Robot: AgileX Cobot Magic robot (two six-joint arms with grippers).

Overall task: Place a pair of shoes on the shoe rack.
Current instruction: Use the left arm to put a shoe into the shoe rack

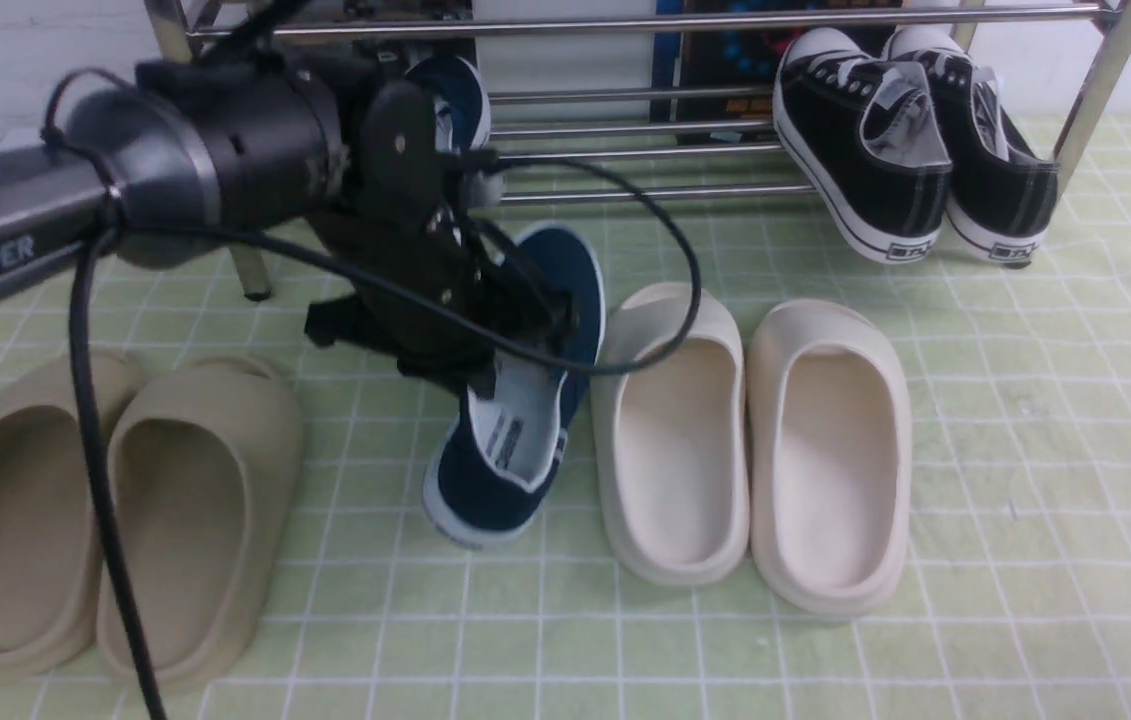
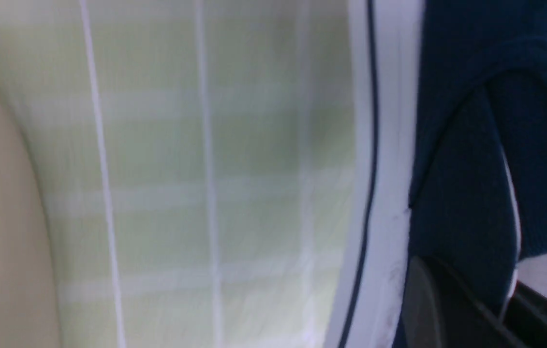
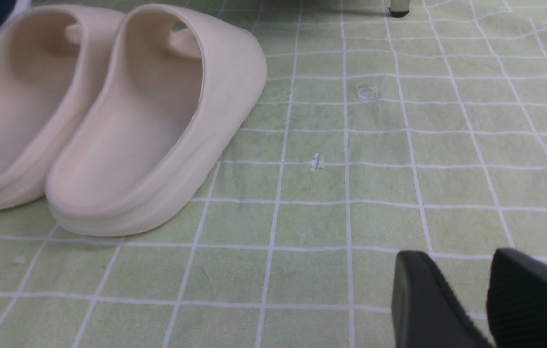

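Nearest the viewer, at 8 to 9 o'clock on the floor, a pair of tan slides (image 1: 125, 520) sits on the green checked mat (image 1: 1025, 450). Take the navy shoe (image 1: 515, 440) at floor centre as the dial. The cream slides (image 1: 755, 440) lie just beside it at 3 o'clock. The rack (image 1: 685, 20) stands at 12 o'clock, with black sneakers (image 1: 910, 150) leaning on its lower bars at 2 o'clock. The second navy shoe (image 1: 455, 100) is on the rack at 12 o'clock, partly hidden by the left arm (image 1: 205, 150).

Tool state: the left gripper (image 1: 525, 325) is clamped on the navy shoe's side wall at the collar. Whether the sole is clear of the mat cannot be told. The right gripper (image 3: 466, 299) hovers low over bare mat, fingers apart, nothing between them.

Hazards:
- The grip takes only a thin canvas edge, off the shoe's middle, so the shoe may swing or slip out on lifting.
- The shoe may drag against the nearest cream slide.
- The loose cable (image 1: 665, 270) loops toward that slide and could snag.

Clearance:
- Tight at 3 o'clock.
- Open mat at 9 o'clock, up to the tan slides.
- Free bar length on the rack at 1 o'clock, between the second navy shoe and the black sneakers.
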